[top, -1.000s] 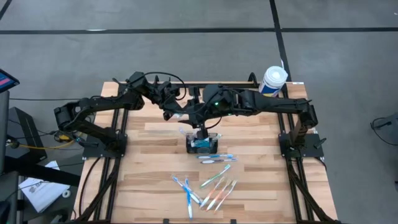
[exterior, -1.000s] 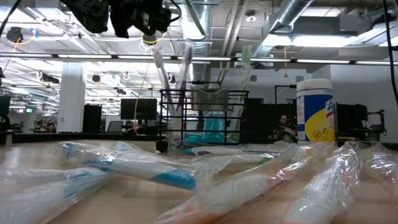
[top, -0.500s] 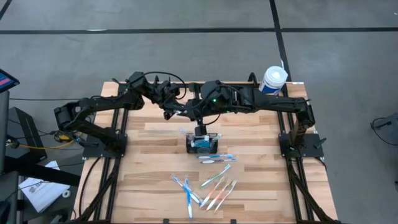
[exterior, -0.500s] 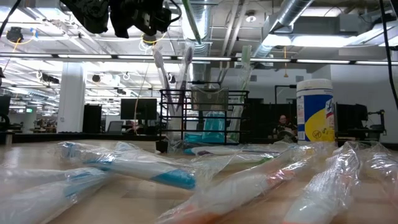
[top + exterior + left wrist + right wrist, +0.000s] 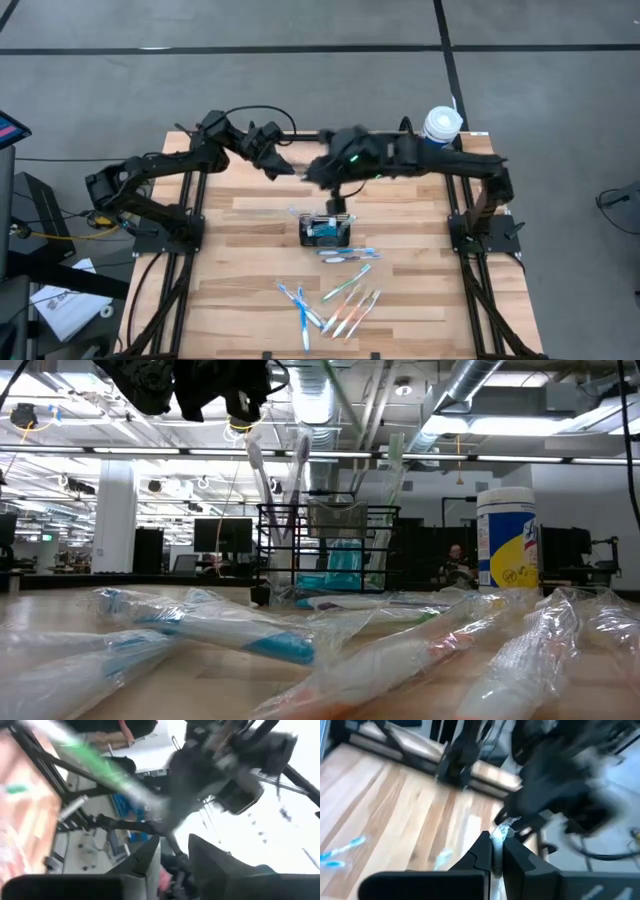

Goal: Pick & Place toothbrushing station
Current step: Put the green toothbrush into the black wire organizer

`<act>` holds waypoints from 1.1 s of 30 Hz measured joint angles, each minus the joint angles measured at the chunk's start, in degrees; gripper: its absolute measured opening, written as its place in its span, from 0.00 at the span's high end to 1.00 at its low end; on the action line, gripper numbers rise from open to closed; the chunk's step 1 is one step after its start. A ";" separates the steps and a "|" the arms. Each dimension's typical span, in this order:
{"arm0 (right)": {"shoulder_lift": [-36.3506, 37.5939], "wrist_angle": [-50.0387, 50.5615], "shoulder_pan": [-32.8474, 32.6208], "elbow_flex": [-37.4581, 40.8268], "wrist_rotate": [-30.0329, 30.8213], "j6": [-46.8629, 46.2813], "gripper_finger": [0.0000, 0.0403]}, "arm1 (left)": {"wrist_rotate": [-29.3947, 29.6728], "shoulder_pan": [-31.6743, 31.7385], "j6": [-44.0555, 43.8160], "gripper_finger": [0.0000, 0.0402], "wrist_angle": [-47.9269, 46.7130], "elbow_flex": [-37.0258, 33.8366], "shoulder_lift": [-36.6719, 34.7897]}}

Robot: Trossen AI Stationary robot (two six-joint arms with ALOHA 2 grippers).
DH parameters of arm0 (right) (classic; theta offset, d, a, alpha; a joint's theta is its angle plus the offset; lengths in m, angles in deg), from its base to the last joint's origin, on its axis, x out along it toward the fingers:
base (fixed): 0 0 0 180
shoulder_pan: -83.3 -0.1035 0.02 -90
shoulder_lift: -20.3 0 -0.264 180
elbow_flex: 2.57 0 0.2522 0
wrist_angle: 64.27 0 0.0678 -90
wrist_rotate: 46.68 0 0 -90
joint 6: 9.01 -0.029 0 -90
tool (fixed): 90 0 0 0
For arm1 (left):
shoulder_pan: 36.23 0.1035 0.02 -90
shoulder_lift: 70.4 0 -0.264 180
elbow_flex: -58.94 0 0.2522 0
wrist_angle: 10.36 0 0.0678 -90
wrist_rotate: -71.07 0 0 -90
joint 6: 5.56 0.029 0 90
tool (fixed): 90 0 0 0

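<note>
Seemingly mid-handover, the right pincer [image 5: 496, 851] was clenched on a wrapped toothbrush [image 5: 503, 831] above the table [image 5: 250, 260], the left pincer [image 5: 172, 855] parted nearby, so next it likely needed lowering into the caddy [image 5: 326, 230] mid-table.

Well apart from my right gripper, toward the table's front edge, I see loose wrapped toothbrushes [image 5: 335, 300] scattered on the wooden table [image 5: 240, 290], while a white tub [image 5: 440, 128] stands at the back corner behind my right arm.
</note>
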 joint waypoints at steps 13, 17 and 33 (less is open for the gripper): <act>11.06 -0.40 2.84 -3.76 -0.03 -23.72 0.98 | 4.26 9.74 30.14 0.66 -0.10 -0.05 -0.09; 12.46 -3.02 -3.09 -3.76 12.50 -31.12 0.98 | 10.04 10.34 44.42 0.69 0.26 -0.11 -2.16; 13.03 -12.71 -23.99 25.31 64.45 -73.61 0.98 | 19.15 12.01 62.82 0.71 -0.77 -0.11 -10.39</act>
